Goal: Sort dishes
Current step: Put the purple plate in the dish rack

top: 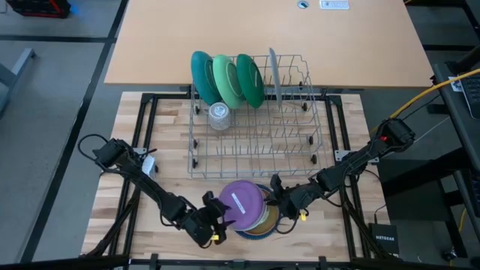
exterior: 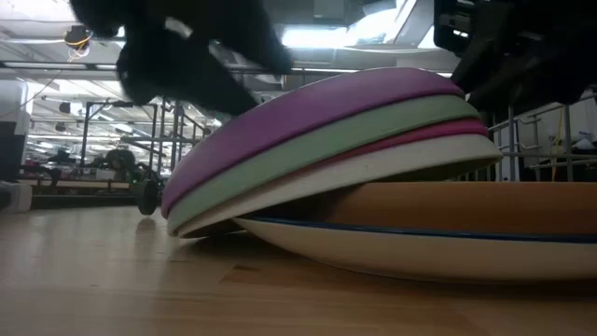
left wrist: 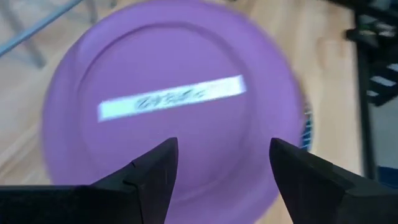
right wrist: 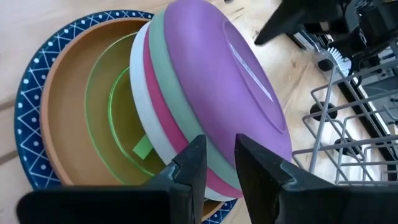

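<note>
Pale wooden desk (top: 135,135) carries a tilted stack of bowls near its front edge: purple bowl (right wrist: 236,81) on top, upside down, over pale green, pink and white ones, leaning in a tan bowl (right wrist: 68,106) on a blue-patterned plate (right wrist: 28,118). My right claw (right wrist: 216,163) pinches the tilted stack's rim. My left claw (left wrist: 221,168) hovers, fingers spread, above the purple bowl. Behind stands the wire rack (top: 255,142), holding three green plates (top: 229,79), a grey plate (top: 273,71) and a glass (top: 218,115).

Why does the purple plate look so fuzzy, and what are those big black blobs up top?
Left wrist view: the left arm is moving, so the purple plate blurs. Low view: the blobs are arms against bright ceiling lights, just dark shapes.
</note>
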`<state>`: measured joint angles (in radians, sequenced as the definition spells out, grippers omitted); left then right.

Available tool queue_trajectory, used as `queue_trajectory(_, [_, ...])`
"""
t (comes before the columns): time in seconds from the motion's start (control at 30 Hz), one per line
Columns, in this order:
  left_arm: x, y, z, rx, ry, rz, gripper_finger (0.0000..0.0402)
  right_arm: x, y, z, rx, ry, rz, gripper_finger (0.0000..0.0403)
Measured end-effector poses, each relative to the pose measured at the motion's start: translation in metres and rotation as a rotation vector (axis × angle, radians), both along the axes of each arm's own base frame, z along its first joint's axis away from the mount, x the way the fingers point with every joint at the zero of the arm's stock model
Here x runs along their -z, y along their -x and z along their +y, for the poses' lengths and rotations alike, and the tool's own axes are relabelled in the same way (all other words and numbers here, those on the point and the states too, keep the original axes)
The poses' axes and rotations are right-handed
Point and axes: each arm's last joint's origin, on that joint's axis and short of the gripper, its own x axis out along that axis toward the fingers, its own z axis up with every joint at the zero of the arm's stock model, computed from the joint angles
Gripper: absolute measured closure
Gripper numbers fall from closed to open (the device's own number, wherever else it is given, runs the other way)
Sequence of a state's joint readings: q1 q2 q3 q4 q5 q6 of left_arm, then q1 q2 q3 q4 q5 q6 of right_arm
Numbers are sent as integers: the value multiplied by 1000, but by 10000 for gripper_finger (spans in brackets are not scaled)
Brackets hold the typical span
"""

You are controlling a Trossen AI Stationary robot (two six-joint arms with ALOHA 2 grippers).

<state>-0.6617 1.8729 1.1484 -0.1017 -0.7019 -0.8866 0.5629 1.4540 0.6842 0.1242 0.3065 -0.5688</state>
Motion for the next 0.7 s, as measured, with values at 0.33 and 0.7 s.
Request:
queue_trajectory(0.33, [5, 4, 5, -107, 55, 29, 159, -1, 0, 0, -9, 9, -10, 315])
queue_trajectory(0.7, [6, -8, 23, -122, 99, 64, 159, -1, 0, 0, -40, 53, -18, 315])
